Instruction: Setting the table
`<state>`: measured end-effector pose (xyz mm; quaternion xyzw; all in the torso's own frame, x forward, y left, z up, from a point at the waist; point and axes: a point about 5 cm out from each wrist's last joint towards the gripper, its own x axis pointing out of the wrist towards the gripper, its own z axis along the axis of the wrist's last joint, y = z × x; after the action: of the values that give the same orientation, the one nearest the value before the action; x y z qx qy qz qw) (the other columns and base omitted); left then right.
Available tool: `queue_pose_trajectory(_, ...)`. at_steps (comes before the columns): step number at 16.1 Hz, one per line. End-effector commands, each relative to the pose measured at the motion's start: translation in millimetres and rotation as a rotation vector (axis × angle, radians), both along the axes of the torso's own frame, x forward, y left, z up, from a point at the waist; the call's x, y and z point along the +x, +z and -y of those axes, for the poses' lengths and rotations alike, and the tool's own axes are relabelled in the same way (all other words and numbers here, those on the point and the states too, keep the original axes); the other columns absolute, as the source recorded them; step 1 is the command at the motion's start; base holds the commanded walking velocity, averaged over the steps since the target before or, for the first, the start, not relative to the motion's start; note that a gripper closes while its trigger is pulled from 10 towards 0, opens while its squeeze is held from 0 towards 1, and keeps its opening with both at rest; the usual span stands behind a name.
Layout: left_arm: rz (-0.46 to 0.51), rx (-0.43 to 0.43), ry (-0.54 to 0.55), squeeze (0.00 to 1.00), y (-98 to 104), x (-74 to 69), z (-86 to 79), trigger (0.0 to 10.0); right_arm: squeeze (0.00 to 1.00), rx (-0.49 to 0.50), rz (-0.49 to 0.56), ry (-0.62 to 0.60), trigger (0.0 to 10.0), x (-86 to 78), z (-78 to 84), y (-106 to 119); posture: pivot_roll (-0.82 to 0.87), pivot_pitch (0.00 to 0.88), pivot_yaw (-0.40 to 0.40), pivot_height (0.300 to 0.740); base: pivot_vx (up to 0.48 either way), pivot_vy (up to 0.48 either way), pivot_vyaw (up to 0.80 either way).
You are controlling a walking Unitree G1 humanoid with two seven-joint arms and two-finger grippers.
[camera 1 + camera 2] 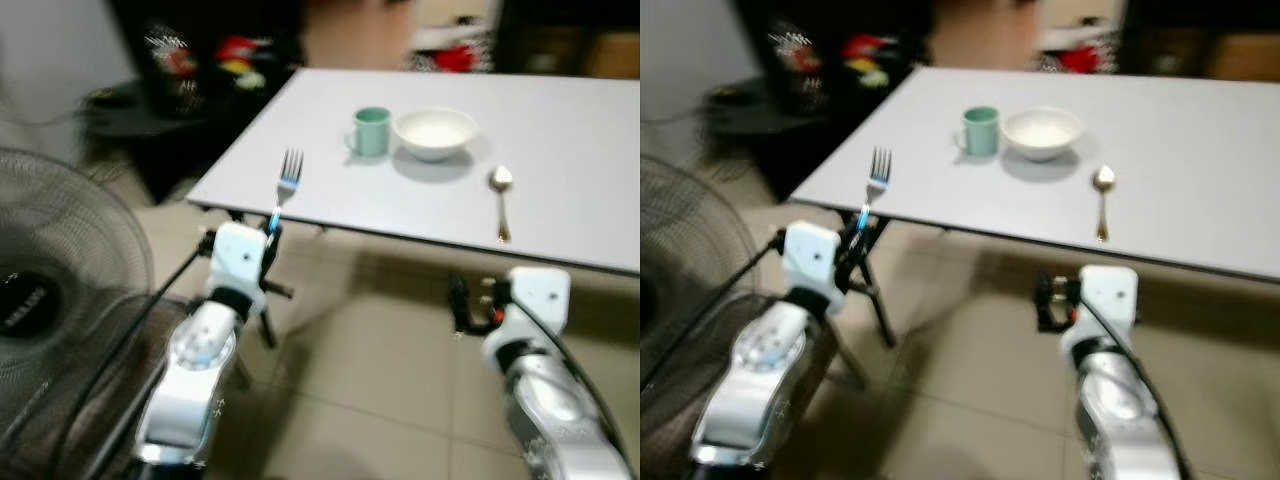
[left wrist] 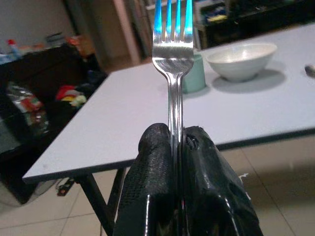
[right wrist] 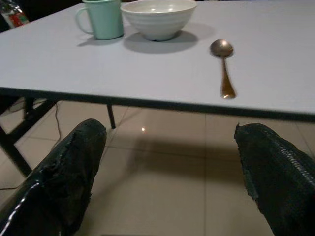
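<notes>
Beside table: floor fan, cluttered shelf.

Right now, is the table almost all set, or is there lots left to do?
Nearly set. Already on the white table: a mint-green mug, a white bowl beside it, and a gold-coloured spoon to the bowl's right. In hand: the left claw is shut on a silver fork, held upright at the table's edge. Left to do: lay that fork down. The right claw is open, just short of the table edge.
</notes>
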<state>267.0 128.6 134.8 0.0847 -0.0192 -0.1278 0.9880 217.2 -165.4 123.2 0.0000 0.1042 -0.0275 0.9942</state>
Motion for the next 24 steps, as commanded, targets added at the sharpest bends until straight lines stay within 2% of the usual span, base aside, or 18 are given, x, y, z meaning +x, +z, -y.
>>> queue_pose_trajectory(1,0.003,0.0,0.01,0.0,0.9,-0.4,0.0,10.0,0.0,-0.01,0.015,-0.004,10.0,0.1,2.2,4.6,-0.11,0.0,0.09,0.74,0.0,-0.48,-0.63)
queue_pose_trajectory(4,-0.019,-0.042,0.046,0.0,-2.1,-3.7,-3.9,10.0,0.0,-0.046,0.03,0.048,10.0,6.3,-2.4,7.6,-0.11,0.0,0.073,0.74,0.0,-0.16,0.0)
queue_pose_trajectory(6,-0.025,-0.05,0.082,0.0,-5.7,-6.6,-8.7,10.0,0.0,-0.103,0.026,0.129,10.0,10.6,-8.8,7.8,-0.1,0.0,0.051,0.74,0.0,0.0,0.0)
queue_pose_trajectory(7,-0.015,-0.024,0.097,0.0,-6.4,-8.0,-10.9,10.0,0.0,-0.13,0.025,0.171,10.0,13.2,-12.4,6.8,-0.09,0.0,0.034,0.74,0.0,0.0,0.0)
queue_pose_trajectory(8,-0.007,-0.054,0.114,0.0,-4.1,-10.5,-14.1,10.0,0.0,-0.12,0.042,0.211,10.0,16.3,-16.6,8.4,-0.08,0.0,0.018,0.74,0.0,0.0,0.0)
queue_pose_trajectory(9,-0.005,-0.044,0.132,0.0,-4.3,-11.3,-18.2,10.0,0.0,-0.115,0.043,0.225,10.0,18.1,-18.1,8.3,-0.07,0.0,0.01,0.74,0.0,0.0,0.0)
queue_pose_trajectory(14,-0.001,-0.042,0.147,0.0,-1.3,-14.9,-28.2,10.0,0.0,-0.139,0.039,0.261,10.0,24.4,-20.5,6.1,-0.05,0.0,-0.006,0.74,0.21,0.0,0.0)
queue_pose_trajectory(17,-0.001,-0.053,0.099,0.0,-1.8,-12.9,-22.0,10.0,0.0,-0.125,0.066,0.281,10.0,23.9,-20.0,10.5,-0.07,0.0,0.013,0.74,0.298,0.0,0.0)
queue_pose_trajectory(24,-0.001,-0.051,0.077,0.0,-1.6,-8.6,-20.7,10.0,0.0,-0.102,0.067,0.275,10.0,21.4,-18.8,8.9,-0.08,0.0,0.024,0.74,0.299,0.0,0.0)
